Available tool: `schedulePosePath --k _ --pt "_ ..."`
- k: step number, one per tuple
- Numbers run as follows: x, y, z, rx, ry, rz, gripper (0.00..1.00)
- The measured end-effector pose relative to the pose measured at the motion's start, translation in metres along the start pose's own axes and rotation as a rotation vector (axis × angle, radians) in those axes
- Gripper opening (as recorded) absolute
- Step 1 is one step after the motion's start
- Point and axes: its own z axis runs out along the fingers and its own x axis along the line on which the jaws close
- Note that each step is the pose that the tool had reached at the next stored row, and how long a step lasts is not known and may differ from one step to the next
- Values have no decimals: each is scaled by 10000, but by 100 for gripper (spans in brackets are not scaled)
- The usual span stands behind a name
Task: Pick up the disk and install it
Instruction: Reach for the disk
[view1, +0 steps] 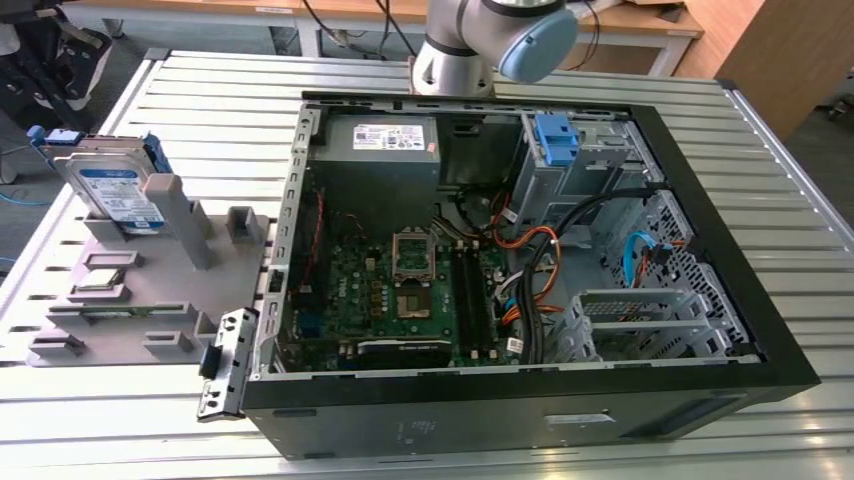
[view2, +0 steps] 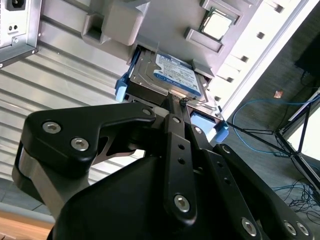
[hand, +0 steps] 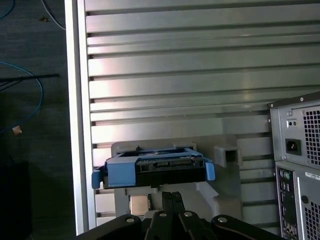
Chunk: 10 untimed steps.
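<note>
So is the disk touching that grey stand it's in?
Touching. In the exterior view the disk stands upright with its lower end seated in the grey stand, between the stand's posts.

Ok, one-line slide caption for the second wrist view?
Shut gripper aimed at the blue-framed disk seated in its grey holder.

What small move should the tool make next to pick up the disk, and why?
Probably open the tool first. It looks shut and is not touching the disk, which stands on edge in the grey holder. In both wrist views the disk lies straight ahead of the tool, so a shut tool could not close around it.
</note>
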Motion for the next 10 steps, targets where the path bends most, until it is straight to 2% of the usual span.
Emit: schedulePosePath --k 5,10 --pt "13 38 39 -2 -2 0 11" --pt "73 51 64 0 1 0 11"
